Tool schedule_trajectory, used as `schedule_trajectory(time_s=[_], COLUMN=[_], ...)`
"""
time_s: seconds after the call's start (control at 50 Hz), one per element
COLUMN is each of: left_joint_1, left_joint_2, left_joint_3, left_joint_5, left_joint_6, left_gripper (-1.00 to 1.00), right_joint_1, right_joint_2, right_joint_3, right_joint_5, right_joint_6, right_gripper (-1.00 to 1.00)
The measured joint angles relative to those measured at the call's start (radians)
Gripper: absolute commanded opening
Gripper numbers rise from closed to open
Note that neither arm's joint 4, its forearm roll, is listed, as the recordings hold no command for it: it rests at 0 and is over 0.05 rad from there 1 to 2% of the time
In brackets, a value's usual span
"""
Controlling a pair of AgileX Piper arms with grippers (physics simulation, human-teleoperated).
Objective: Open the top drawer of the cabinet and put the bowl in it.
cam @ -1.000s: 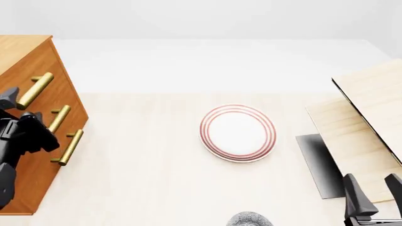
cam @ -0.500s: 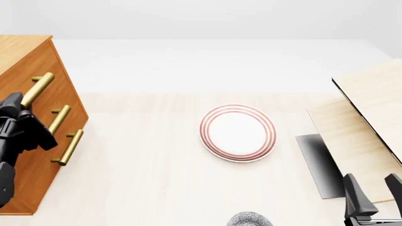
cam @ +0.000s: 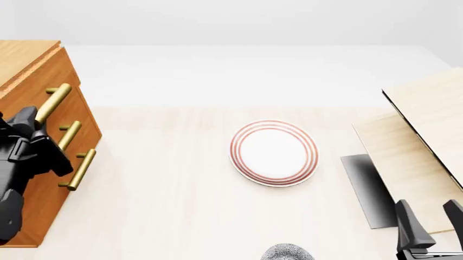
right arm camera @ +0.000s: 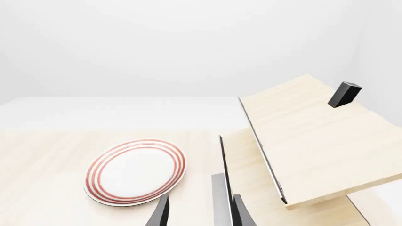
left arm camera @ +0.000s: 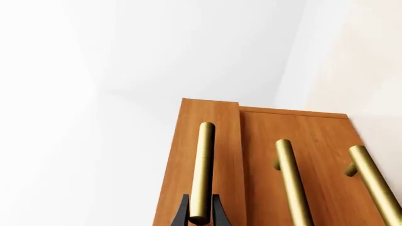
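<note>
Gripping the brass bar handle (left arm camera: pixel 202 172) of the top drawer (cam: pixel 40 81), the left gripper (left arm camera: pixel 201 217) has its two dark fingers pinched tight either side of the bar's near end. The cabinet (cam: pixel 29 179) stands at the table's left edge, drawer front proud of the two below. Rigid wood and smooth round brass: likely to slip unless pulled squarely. Down at the near edge sits the bowl (cam: pixel 288 252), speckled, probably light and hard, best pinched at its rim. The right gripper (cam: pixel 430 225) hangs spread and empty.
</note>
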Motion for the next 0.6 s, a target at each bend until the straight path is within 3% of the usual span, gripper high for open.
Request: schedule_trajectory(time_s=[0.6], left_joint_1=[-0.108], left_joint_2=[-0.031], left_joint_3=[0.014], left_joint_5=[0.019], left_joint_6=[0.033], left_gripper=[-1.0], right_joint_1=[0.0], right_joint_2=[0.0], right_joint_3=[0.0], right_joint_5=[0.0], right_joint_6=[0.0], right_gripper=[1.0])
